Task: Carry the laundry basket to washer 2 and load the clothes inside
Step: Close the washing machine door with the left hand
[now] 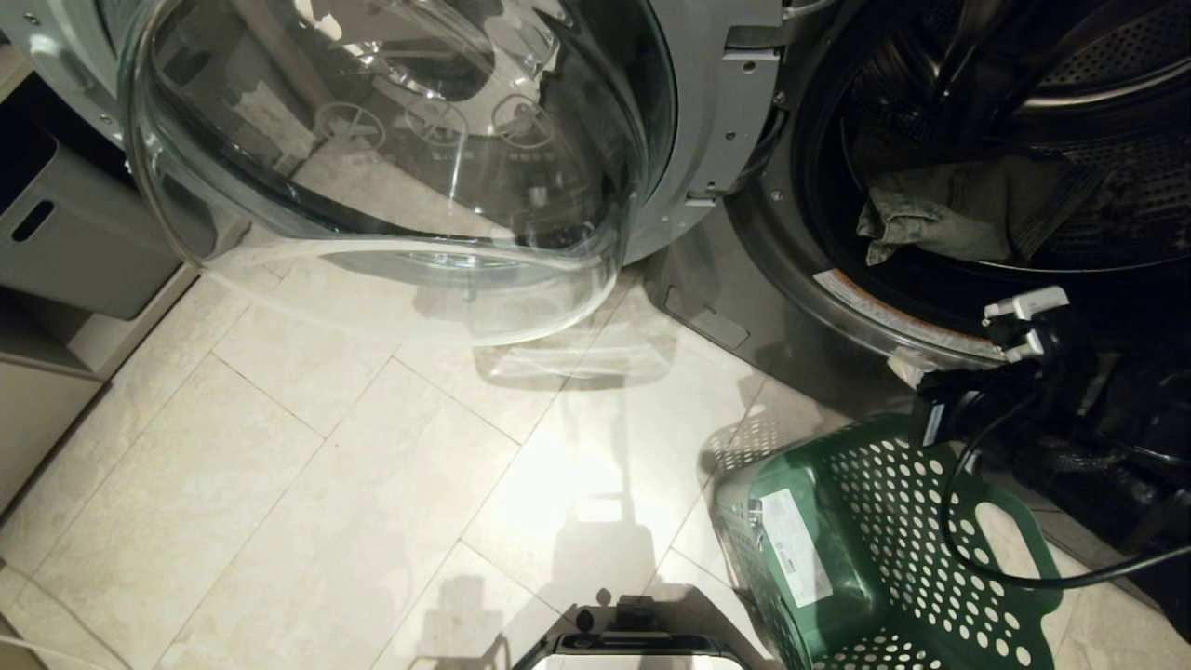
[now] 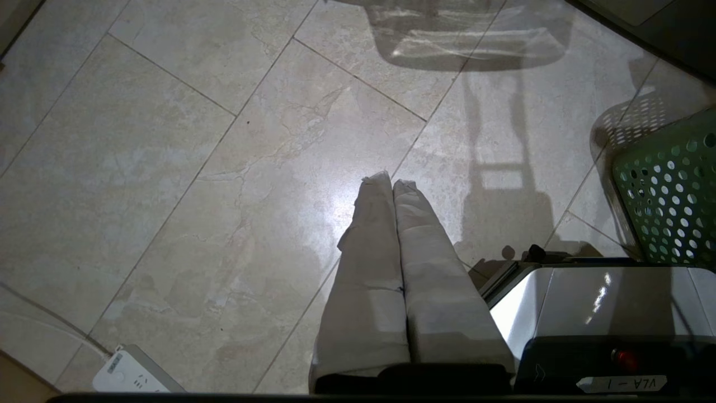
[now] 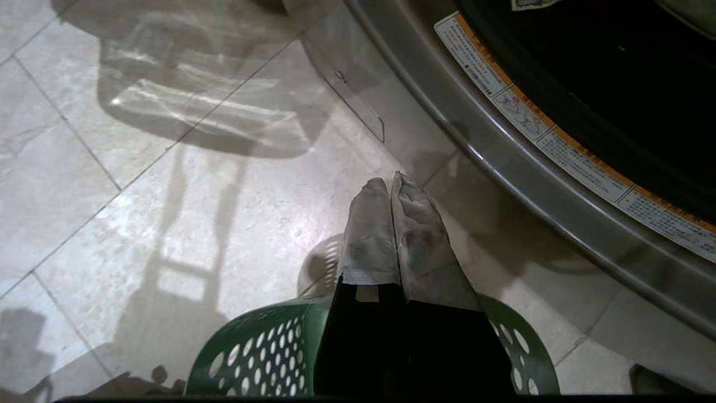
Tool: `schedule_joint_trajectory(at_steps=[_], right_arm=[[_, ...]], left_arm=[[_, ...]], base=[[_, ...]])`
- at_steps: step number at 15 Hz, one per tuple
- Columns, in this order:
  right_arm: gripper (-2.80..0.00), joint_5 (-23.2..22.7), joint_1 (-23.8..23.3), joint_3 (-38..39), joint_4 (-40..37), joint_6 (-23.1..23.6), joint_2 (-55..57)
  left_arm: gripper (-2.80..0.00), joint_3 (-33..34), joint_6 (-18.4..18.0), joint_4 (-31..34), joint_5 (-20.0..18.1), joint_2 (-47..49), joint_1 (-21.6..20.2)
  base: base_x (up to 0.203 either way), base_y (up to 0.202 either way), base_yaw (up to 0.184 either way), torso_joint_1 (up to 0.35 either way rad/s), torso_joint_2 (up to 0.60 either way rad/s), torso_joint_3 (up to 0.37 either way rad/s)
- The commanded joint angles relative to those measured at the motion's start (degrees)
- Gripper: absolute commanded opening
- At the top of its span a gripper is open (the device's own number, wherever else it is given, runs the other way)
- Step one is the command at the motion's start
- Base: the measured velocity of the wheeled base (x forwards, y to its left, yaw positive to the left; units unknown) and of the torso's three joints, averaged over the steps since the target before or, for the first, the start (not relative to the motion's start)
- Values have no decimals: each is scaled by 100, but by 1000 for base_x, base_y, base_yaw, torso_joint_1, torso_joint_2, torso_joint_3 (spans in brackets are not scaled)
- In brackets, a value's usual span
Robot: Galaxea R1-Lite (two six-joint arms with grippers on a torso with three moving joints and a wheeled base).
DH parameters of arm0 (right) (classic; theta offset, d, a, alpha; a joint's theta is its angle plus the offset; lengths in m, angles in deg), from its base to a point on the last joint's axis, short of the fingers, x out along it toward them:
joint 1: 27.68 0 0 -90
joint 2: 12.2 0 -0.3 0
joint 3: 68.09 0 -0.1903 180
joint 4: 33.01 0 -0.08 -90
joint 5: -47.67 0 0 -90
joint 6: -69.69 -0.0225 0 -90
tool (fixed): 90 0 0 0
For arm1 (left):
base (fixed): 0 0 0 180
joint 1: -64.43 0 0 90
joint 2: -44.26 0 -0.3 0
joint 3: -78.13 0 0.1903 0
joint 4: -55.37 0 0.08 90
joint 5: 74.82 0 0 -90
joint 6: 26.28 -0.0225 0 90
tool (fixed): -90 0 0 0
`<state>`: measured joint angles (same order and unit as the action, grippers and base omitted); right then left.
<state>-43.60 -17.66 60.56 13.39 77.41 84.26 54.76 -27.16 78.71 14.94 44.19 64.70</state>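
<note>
The washer (image 1: 744, 279) stands with its round glass door (image 1: 391, 158) swung open to the left. The clothes (image 1: 949, 219), a crumpled pale garment, lie inside the dark drum. The green perforated laundry basket (image 1: 865, 558) sits upright on the floor in front of the drum, its white sticker showing, with nothing in it. My right arm (image 1: 1014, 372) hangs above it. My right gripper (image 3: 390, 182) is shut and holds nothing, its taped fingers above the basket rim (image 3: 257, 358) and pointing at the floor by the washer front. My left gripper (image 2: 390, 180) is shut over bare tiles, with the basket (image 2: 671, 196) off to its side.
A grey storage bin (image 1: 65, 233) sits on a low shelf at the left. A black cable (image 1: 968, 549) loops from the right arm across the basket. A white power strip (image 2: 128, 375) lies on the floor. My base (image 2: 604, 302) is beside the left gripper.
</note>
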Motion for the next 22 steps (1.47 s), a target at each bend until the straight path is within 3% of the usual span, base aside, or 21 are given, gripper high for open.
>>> schedule_joint_trajectory(at_steps=[1,12,19,22], right_arm=[[-280,188,19,-292,53,20,348],[-280,645,-312,-1633,55,-9,1113],[-280,926,-331,-3202,62,21,1906],[-280,988,-606,-3432,290,283,1946]], left_arm=[[-280,9,0,2,-2,7,0],[-280,7,0,1,-2,7,0],[-280,0,0,-6,-2,7,0],[-280,0,0,-6,-2,7,0]], base=[[0,0,0,0,0,0],[0,0,0,0,0,0],[0,0,0,0,0,0],[0,0,0,0,0,0]])
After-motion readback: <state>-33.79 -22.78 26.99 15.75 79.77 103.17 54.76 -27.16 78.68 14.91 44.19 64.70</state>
